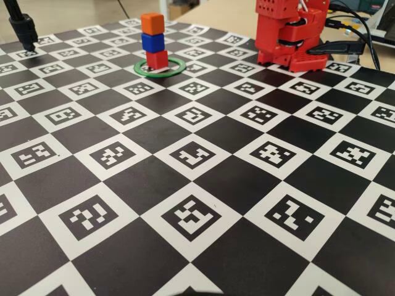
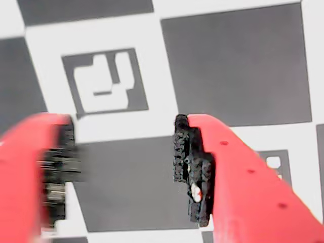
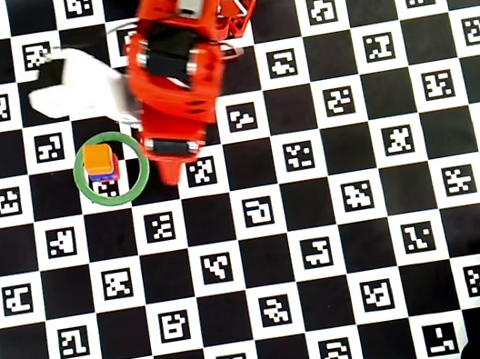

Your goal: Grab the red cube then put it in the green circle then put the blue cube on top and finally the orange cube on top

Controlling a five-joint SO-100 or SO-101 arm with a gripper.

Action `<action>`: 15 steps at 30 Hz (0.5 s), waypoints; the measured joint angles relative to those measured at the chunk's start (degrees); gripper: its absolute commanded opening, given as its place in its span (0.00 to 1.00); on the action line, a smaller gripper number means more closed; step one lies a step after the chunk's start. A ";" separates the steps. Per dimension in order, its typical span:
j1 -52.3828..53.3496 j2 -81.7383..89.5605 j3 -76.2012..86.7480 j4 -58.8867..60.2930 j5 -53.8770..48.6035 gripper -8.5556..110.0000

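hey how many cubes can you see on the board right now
3, all in one stack inside the green circle: the red cube at the bottom, the blue cube on it, the orange cube on top. None visible elsewhere.

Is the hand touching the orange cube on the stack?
Apart. In the wrist view the hand is open with only checkered board between its fingers. The fixed view shows the orange cube standing free atop the stack.
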 measured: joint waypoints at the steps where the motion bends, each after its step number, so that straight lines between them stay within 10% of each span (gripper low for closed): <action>1: -1.23 0.70 1.76 -1.67 0.53 0.08; 15: -9.32 27.33 38.14 -31.99 -28.30 0.03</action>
